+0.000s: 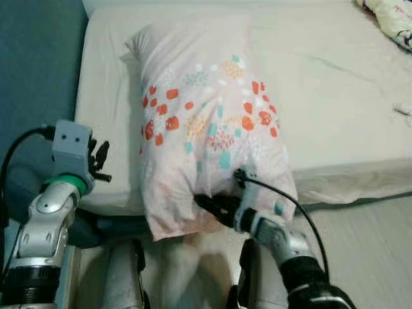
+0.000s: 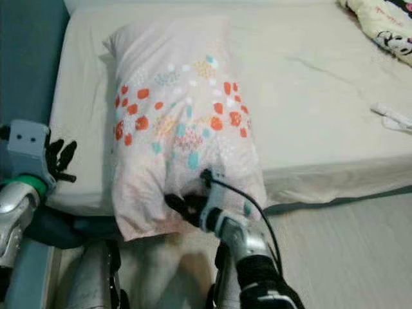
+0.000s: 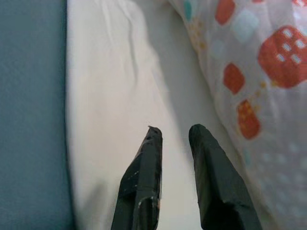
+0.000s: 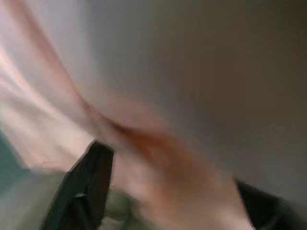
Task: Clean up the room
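Pillow first: a soft rectangular pillow in a pale pink cotton case printed with orange, teal and white spots [image 1: 206,122] lies lengthwise on the bed, its far end toward twelve o'clock and its near end hanging past the mattress edge at six o'clock. That overhang looks like the reason for the grip, since the right end effector [image 1: 215,207] meets the case at the drooping near hem, where loose cloth is easiest to gather; in the right wrist view the black fingers [image 4: 91,177] stand apart with blurred pink fabric bunched between them, so it appears to be pinching the pillow's edge, probably to pull or lift it into a tidier place. A black cable [image 1: 277,193] loops over that silver forearm. The left end effector [image 3: 175,139] hovers at about nine o'clock of the pillow, over the bare sheet beside its long edge, its fingers slightly spread and holding nothing; it seems held ready to take the other side. Underneath is a mattress in a cream fitted sheet [image 1: 335,96], lightly creased, running off toward three o'clock. A crumpled pale yellow printed blanket [image 1: 389,19] sits at the far corner near one o'clock, and a small white object, too indistinct to name, [image 2: 394,117] rests on the sheet at three o'clock. Dark blue-grey floor or wall [image 1: 35,71] flanks the bed at ten o'clock, and pale wood-look flooring [image 1: 367,244] shows at four o'clock.
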Robot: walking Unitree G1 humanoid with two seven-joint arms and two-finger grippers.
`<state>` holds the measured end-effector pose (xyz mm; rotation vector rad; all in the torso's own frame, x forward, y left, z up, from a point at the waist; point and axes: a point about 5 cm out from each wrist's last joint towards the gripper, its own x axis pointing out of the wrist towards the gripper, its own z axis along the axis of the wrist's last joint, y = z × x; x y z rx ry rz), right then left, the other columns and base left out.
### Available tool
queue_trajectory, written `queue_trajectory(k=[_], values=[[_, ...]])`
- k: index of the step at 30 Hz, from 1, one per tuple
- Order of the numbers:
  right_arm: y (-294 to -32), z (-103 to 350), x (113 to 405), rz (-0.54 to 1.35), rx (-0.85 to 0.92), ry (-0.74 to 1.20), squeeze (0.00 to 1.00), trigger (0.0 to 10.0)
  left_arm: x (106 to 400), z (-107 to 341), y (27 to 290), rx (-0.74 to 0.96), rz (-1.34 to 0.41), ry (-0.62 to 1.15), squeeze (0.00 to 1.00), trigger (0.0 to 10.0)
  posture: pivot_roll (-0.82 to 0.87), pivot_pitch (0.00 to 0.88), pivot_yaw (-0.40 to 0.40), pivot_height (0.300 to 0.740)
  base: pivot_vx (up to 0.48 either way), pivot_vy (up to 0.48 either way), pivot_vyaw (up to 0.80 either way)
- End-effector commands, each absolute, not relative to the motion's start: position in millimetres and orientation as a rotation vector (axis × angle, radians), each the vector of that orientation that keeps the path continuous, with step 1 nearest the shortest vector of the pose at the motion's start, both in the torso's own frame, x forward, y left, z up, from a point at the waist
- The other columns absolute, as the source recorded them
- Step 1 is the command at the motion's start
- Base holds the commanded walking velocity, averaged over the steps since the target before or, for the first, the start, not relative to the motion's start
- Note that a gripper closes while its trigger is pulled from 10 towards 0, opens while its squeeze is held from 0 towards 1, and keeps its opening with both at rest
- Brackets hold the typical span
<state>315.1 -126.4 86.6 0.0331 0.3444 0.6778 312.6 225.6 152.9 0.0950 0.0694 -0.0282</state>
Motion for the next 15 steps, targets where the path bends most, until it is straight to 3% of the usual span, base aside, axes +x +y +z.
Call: queue_trajectory(k=[1, 3, 9, 10, 11, 12, 14, 15], values=[[-127.2, 123.2, 318.4, 0.677, -0.215, 0.122, 1.0, 10.0, 310.8, 151.3, 218.6, 0.018, -0.037, 0.093, 0.0, 10.0, 0.11, 0.174, 0.018, 0.535, 0.0, 0.0, 0.0], [-134.4, 149.9, 320.9, 0.623, -0.32, -0.024, 1.0, 10.0, 312.4, 153.8, 209.9, -0.047, -0.057, 0.1, 0.0, 10.0, 0.11, 0.173, 0.02, 0.535, 0.0, 0.0, 0.0], [-149.0, 192.7, 321.0, 0.453, -0.239, -0.247, 1.0, 10.0, 319.3, 163.9, 201.0, -0.14, -0.099, 0.102, 0.0, 10.0, 0.1, 0.18, 0.036, 0.535, 0.0, 0.0, 0.0], [-158.4, 209.5, 317.3, 0.381, -0.148, -0.333, 0.72, 10.0, 322.0, 167.4, 199.5, -0.168, -0.112, 0.103, 0.0, 10.0, 0.09, 0.181, 0.042, 0.535, 0.0, 0.0, 0.0], [-166.0, 218.9, 313.5, 0.344, -0.062, -0.379, 0.0, 10.0, 324.1, 169.8, 198.8, -0.18, -0.119, 0.103, 0.0, 10.0, 0.09, 0.181, 0.043, 0.535, 0.0, 0.0, 0.0], [-168.6, 222.5, 306.3, 0.379, 0.018, -0.384, 0.0, 10.0, 326.4, 171.8, 198.5, -0.178, -0.119, 0.102, 0.26, 10.0, 0.09, 0.18, 0.045, 0.535, 0.0, 0.0, 0.0], [-167.6, 222.2, 301.9, 0.423, 0.058, -0.37, 0.0, 10.0, 327.5, 172.6, 198.8, -0.172, -0.116, 0.101, 0.26, 10.0, 0.09, 0.18, 0.048, 0.535, 0.0, 0.0, 0.0], [-161.8, 214.2, 294.1, 0.541, 0.081, -0.301, 0.0, 10.0, 328.9, 174.2, 199.1, -0.175, -0.114, 0.098, 1.0, 10.0, 0.09, 0.179, 0.049, 0.535, 0.0, 0.0, 0.0]])
